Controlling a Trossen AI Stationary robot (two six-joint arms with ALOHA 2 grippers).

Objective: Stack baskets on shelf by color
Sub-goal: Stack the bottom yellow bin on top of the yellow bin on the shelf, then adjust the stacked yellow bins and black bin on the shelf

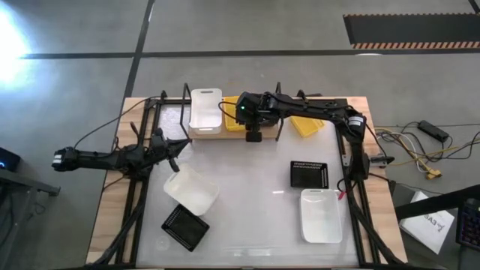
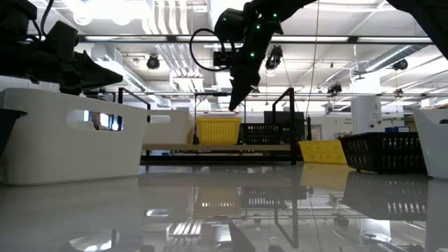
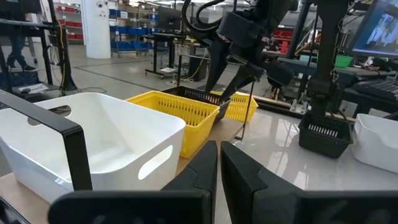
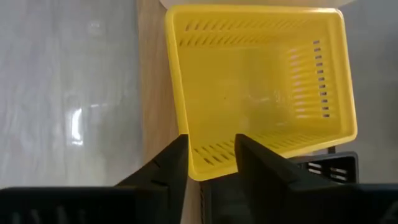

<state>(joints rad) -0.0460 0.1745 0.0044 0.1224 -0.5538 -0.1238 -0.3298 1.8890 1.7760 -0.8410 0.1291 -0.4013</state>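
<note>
- Left claw [image 1: 180, 146] is parked over the left edge of the surface [image 1: 255, 195], fingers shut on nothing; it is judged to be waiting, kept clear of the shelf.
- A loose white basket [image 1: 192, 187] and a black basket [image 1: 185, 227] are seen on the surface near the left arm, not yet sorted.
- Shelf [image 1: 206, 133] is set along the far side; a white basket [image 1: 205, 110] is seated on its left part and a yellow basket [image 4: 258, 87] just beside it, so colours are kept in separate columns.
- Right claw [image 4: 211, 152] is held directly above the yellow basket, fingers parted and straddling its near rim, nothing lifted; judged a release after placement.
- A dark basket [image 4: 326, 165] is partly seen past the yellow one on the shelf.
- Further right, another yellow basket [image 1: 306, 124] lies tilted at the shelf end; a black basket [image 1: 309, 174] and a white basket [image 1: 322, 216] are left on the surface.
</note>
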